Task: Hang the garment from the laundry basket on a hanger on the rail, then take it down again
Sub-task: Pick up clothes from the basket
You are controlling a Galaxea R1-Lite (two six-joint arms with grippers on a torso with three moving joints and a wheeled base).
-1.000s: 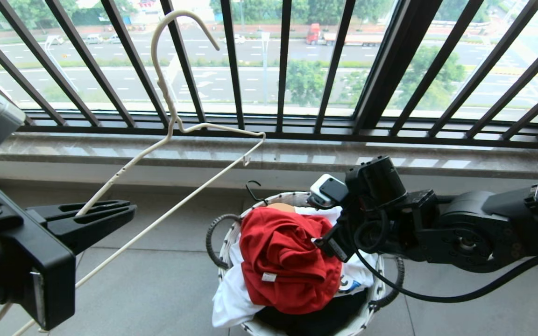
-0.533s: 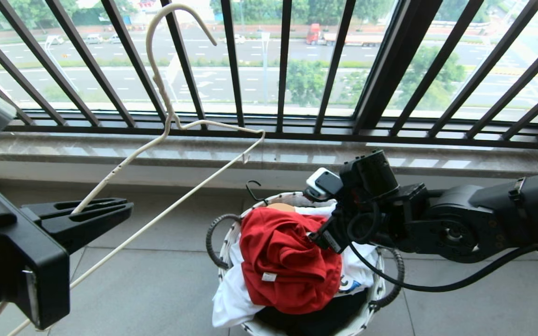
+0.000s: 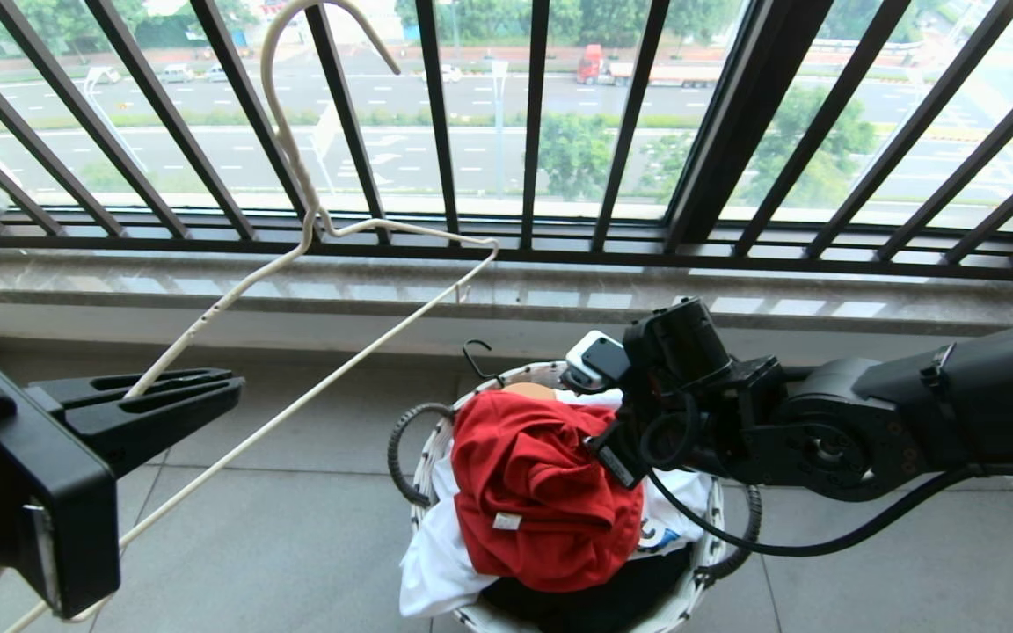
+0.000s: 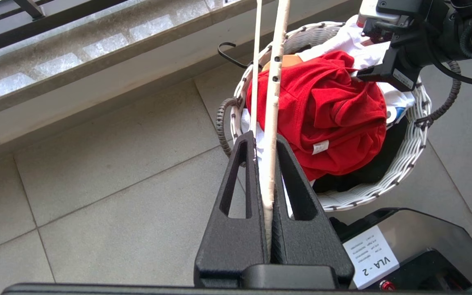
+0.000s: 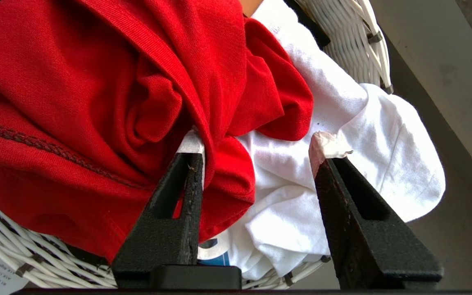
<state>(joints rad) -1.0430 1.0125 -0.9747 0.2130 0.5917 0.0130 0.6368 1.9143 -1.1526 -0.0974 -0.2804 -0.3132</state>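
Garment: red knit cotton-like cloth, matt, ribbed seam, crumpled. White cloth beside it, soft, creased. Laundry basket: white woven wicker-like strands, slight sheen. Hanger: thin wire, cream coating, chipped in spots. Gripper fingers: black plastic, grainy matt. Sill: polished stone, glossy. Floor tiles: grey, matt.

"VLA - 2" on white sticker

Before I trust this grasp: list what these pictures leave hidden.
- Right gripper: its fingers straddle a fold of the red T-shirt; the arm hides them in the head view.
- Hanger: hook top cut off by the head view's upper edge.
- Laundry basket contents: buried under the T-shirt.
- Rail: in no view.
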